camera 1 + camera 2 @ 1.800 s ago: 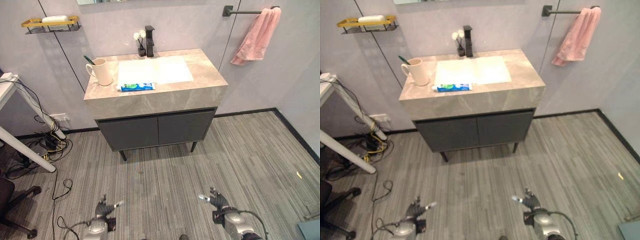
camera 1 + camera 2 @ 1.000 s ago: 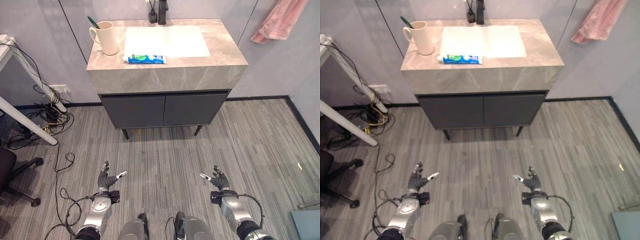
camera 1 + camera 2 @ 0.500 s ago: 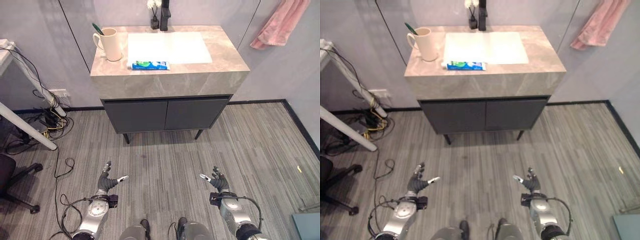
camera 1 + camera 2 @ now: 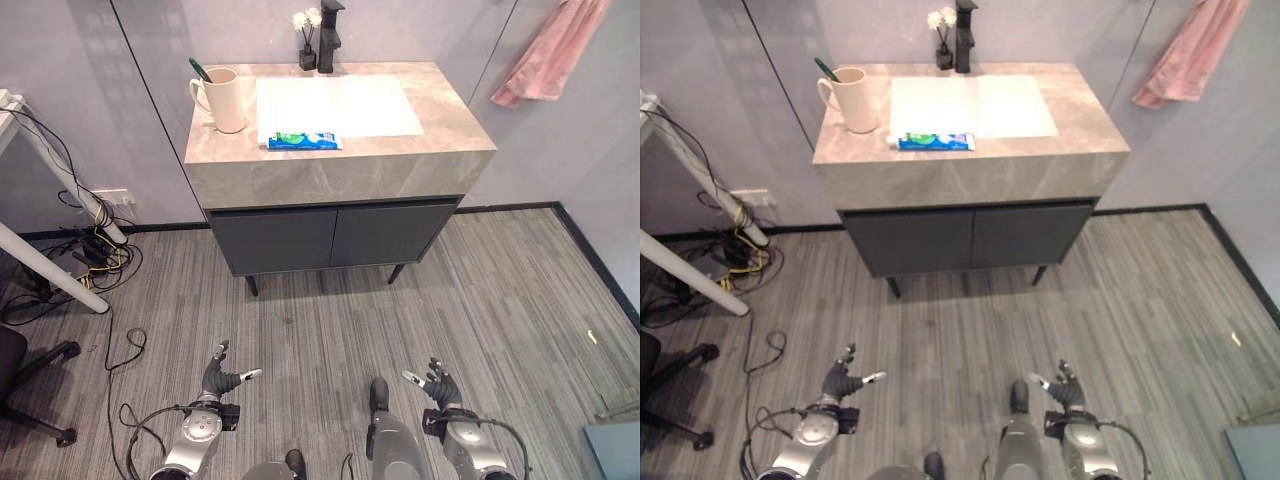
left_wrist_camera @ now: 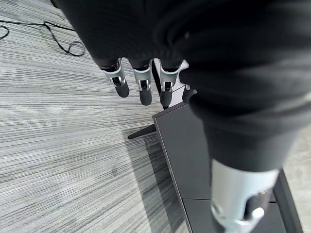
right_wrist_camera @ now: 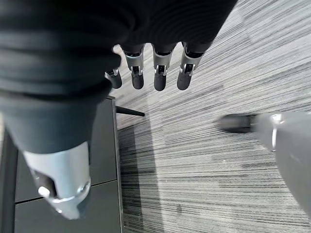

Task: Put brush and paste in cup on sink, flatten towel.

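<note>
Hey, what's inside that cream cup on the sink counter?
A green-handled toothbrush sticks out of the cup and leans toward the wall. Its lower end is hidden by the cup's wall, as is anything else inside.

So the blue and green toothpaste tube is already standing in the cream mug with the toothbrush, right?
Not quite. In the left eye view the blue and green toothpaste tube lies flat on the grey stone countertop beside the cream mug; the green toothbrush is in the mug.

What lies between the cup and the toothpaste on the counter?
Nothing: bare marble counter separates the cup from the toothpaste, as the left eye view shows.
</note>
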Controlling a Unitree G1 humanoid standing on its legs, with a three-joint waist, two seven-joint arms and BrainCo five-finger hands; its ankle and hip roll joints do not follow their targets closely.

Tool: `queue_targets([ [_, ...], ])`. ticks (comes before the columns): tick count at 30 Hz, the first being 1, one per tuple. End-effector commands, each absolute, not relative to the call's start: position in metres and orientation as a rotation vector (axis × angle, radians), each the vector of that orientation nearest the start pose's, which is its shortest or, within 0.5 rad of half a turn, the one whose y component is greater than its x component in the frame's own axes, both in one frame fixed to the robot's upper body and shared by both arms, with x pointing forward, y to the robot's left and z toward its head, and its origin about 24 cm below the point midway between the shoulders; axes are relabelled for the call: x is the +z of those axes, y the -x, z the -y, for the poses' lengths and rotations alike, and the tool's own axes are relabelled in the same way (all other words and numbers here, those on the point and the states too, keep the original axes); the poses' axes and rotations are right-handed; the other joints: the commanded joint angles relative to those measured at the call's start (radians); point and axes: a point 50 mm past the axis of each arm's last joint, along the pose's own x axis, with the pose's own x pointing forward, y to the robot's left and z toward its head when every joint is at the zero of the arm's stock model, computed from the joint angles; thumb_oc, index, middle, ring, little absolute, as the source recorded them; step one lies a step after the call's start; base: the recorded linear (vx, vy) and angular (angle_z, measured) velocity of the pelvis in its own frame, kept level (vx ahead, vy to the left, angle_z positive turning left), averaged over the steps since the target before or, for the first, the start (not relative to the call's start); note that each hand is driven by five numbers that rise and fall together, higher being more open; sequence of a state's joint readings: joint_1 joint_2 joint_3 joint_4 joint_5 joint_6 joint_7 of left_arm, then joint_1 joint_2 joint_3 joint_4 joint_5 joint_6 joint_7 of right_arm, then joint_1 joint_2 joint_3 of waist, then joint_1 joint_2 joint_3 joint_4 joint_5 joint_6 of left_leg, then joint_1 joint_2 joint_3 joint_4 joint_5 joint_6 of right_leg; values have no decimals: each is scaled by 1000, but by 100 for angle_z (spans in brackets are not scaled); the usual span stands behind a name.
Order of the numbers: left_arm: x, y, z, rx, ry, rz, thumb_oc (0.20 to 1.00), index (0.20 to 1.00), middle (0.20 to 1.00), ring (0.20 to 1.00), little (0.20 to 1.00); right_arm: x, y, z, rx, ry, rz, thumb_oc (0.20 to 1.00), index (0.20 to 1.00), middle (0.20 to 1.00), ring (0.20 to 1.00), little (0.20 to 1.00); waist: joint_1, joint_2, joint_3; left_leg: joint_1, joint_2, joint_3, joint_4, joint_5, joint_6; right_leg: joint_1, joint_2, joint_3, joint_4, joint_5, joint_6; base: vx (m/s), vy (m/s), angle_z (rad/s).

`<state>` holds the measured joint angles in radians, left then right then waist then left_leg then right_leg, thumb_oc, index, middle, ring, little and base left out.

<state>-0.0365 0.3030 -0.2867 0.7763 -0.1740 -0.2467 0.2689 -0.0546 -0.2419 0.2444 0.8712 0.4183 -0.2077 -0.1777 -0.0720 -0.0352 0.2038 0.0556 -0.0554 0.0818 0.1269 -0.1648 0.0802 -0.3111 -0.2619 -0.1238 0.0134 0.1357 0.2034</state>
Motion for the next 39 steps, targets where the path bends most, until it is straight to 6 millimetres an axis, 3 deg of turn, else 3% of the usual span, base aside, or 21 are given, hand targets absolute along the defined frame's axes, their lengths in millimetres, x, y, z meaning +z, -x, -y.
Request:
queue_targets([
  [1, -63, -226, -212, 140, -322, -342, 1000, 1000, 1000, 1000, 1000, -84, -224, 210, -250, -16, -499, 1000, 1000, 1000, 1000, 1000, -13, -41, 12, 89, -4, 23, -14, -75, -65, 31, -30, 51, -17, 195, 54, 195, -79, 32],
  [5, -68, -224, -209, 152, -300, -368, 1000, 1000, 1000, 1000, 1000, -82, -224, 214, -234, 16, -490, 1000, 1000, 1000, 1000, 1000, -26, -24, -16, 131, 30, -33, -64, -56, -85, 25, 12, 63, 26, 167, 43, 327, -145, 39],
  [6, -69, -221, -209, 146, -300, -376, 1000, 1000, 1000, 1000, 1000, -80, -222, 215, -213, 41, -482, 1000, 1000, 1000, 1000, 1000, -32, -10, -24, 159, 60, -51, -84, -37, -102, 14, 35, 47, 59, 115, 22, 355, -158, 14],
  [7, -70, -221, -209, 146, -300, -376, 1000, 1000, 1000, 1000, 1000, -80, -222, 215, -213, 41, -483, 1000, 1000, 1000, 1000, 1000, -33, -8, -24, 160, 62, -52, -85, -37, -102, 14, 36, 45, 60, 113, 22, 420, -208, 5],
  [8, -71, -219, -210, 142, -305, -385, 1000, 1000, 1000, 1000, 1000, -81, -219, 215, -194, 59, -483, 1000, 1000, 1000, 1000, 1000, -39, 6, -29, 172, 92, -62, -92, -15, -120, 4, 59, 20, 88, 67, 4, 271, -166, 8],
  [12, -72, -217, -213, 151, -300, -391, 1000, 1000, 1000, 1000, 1000, -78, -219, 217, -179, 86, -472, 1000, 1000, 1000, 1000, 1000, -48, 23, -38, 154, 135, -70, -53, 43, -152, -11, 102, -3, 135, 6, -22, 244, -176, 7],
  [14, -73, -215, -217, 158, -310, -400, 1000, 1000, 1000, 1000, 1000, -78, -216, 217, -163, 94, -465, 1000, 1000, 1000, 1000, 1000, -50, 29, -43, 137, 163, -63, 31, 131, -185, 20, 138, -13, 138, -24, -50, 290, -224, 11],
  [15, -73, -214, -218, 152, -325, -405, 1000, 1000, 1000, 1000, 1000, -79, -214, 217, -155, 99, -469, 1000, 1000, 1000, 1000, 1000, -41, 16, -36, 72, 181, -55, 183, 243, -205, 66, 157, -22, 125, -45, -84, 315, -316, 8],
  [17, -70, -219, -220, 145, -345, -391, 1000, 1000, 1000, 1000, 1000, -78, -213, 220, -154, 109, -463, 1000, 1000, 1000, 1000, 1000, -26, -12, -11, -34, 184, -48, 368, 306, -205, 117, 159, -22, 99, -56, -117, 193, -257, -2],
  [20, -68, -222, -219, 141, -360, -384, 1000, 1000, 1000, 1000, 1000, -79, -213, 223, -160, 132, -475, 1000, 1000, 1000, 1000, 1000, -17, -28, 3, -95, 200, -7, 447, 278, -190, 151, 156, -25, 79, -74, -128, 165, -141, -19],
  [25, -65, -227, -216, 133, -373, -359, 1000, 1000, 1000, 1000, 1000, -79, -210, 231, -184, 152, -483, 1000, 1000, 1000, 1000, 1000, -1, -25, -6, -205, 175, 119, 158, 154, -159, 241, 132, -31, -3, -86, -86, 247, 55, 16],
  [26, -65, -226, -217, 135, -380, -355, 1000, 1000, 1000, 1000, 1000, -80, -209, 232, -180, 165, -487, 1000, 1000, 1000, 1000, 1000, 6, -13, -11, -221, 166, 119, 42, 174, -161, 257, 138, -32, -15, -93, -79, 305, 166, 7],
  [27, -64, -226, -216, 132, -388, -349, 1000, 1000, 1000, 1000, 1000, -80, -209, 231, -176, 173, -488, 1000, 1000, 1000, 1000, 1000, 20, -2, -17, -237, 149, 88, -58, 234, -166, 273, 149, -27, -26, -95, -76, 342, 180, 5],
  [29, -61, -225, -215, 105, -423, -327, 1000, 1000, 1000, 1000, 1000, -79, -212, 230, -171, 184, -479, 1000, 1000, 1000, 1000, 1000, 49, 13, -23, -272, 135, -6, -147, 313, -175, 311, 157, -7, -29, -116, -70, 357, 176, -14],
  [30, -58, -223, -214, 72, -434, -312, 1000, 1000, 1000, 1000, 1000, -78, -213, 229, -160, 182, -474, 1000, 1000, 1000, 1000, 1000, 48, 15, -27, -249, 128, -18, -117, 275, -163, 317, 151, 7, -5, -141, -67, 279, 161, -46],
  [34, -56, -218, -222, -1, -523, -310, 1000, 1000, 1000, 1000, 1000, -72, -223, 224, -135, 186, -446, 1000, 1000, 1000, 1000, 1000, 53, 6, -20, -220, 97, -3, -70, 220, -116, 273, 127, 44, 162, -145, -47, 203, 208, -62],
  [35, -55, -216, -224, -8, -532, -310, 1000, 1000, 1000, 1000, 1000, -72, -224, 224, -132, 180, -445, 1000, 1000, 1000, 1000, 1000, 54, 6, -16, -210, 93, 5, -68, 208, -104, 253, 123, 55, 210, -136, -41, 235, 312, -34],
  [36, -58, -209, -232, -6, -550, -337, 1000, 1000, 1000, 1000, 1000, -71, -226, 220, -115, 185, -438, 1000, 1000, 1000, 1000, 1000, 53, 8, -9, -184, 80, 23, -66, 181, -74, 204, 103, 55, 332, -85, -22, 224, 311, -29],
  [39, -59, -207, -236, -9, -569, -349, 1000, 1000, 1000, 1000, 1000, -68, -230, 216, -91, 190, -425, 1000, 1000, 1000, 1000, 1000, 51, 17, 8, -150, 77, 33, -78, 174, -54, 154, 101, 51, 458, -36, -15, 130, 182, -31],
])
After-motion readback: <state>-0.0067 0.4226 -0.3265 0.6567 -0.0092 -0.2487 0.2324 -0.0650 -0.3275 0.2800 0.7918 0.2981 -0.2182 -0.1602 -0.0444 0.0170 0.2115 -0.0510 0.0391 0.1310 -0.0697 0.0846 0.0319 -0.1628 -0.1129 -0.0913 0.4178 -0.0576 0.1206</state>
